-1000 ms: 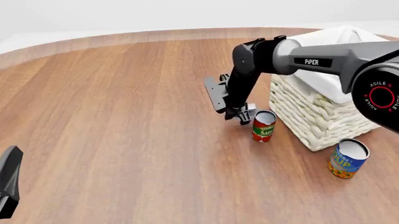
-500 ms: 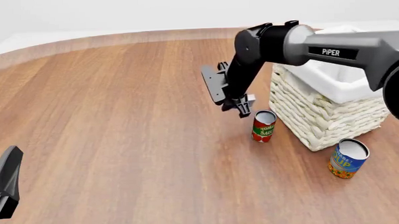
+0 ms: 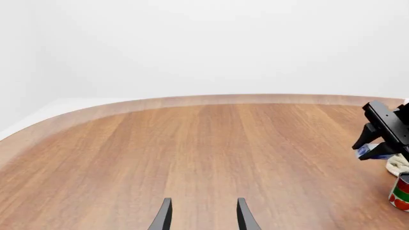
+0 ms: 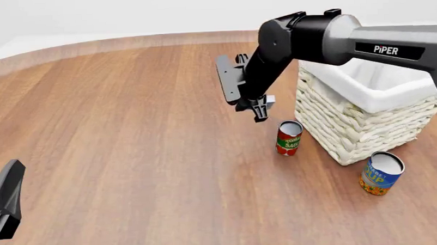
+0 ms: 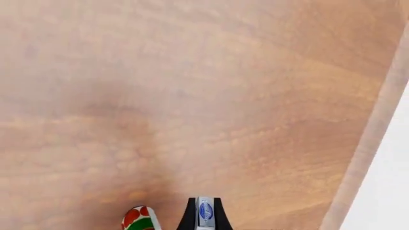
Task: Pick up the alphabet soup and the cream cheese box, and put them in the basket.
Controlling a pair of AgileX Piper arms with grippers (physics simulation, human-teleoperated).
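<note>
Step in hand: carrying the cream cheese box (image 5: pixel 205 211) toward the basket (image 4: pixel 364 125); the box is sitting edge-on between the fingers of the right pincer (image 4: pixel 260 111), clear of the table (image 4: pixel 131 131).

Right arm: reaching in from the right, elbow high beside the basket's near-left corner, pincer pointing down and hanging to the left of and behind the small red-and-green can (image 4: pixel 289 137).

Left pincer (image 3: pixel 201 218): jaws standing apart, holding nothing, resting low at the near-left edge of the table.

Alphabet soup (image 4: pixel 380 173): standing upright on the table, just in front of the basket's near corner, untouched.

Next move, as judged: swinging the box rightward over the rim, clearing the cloth liner, then releasing; the soup is waiting its turn.
</note>
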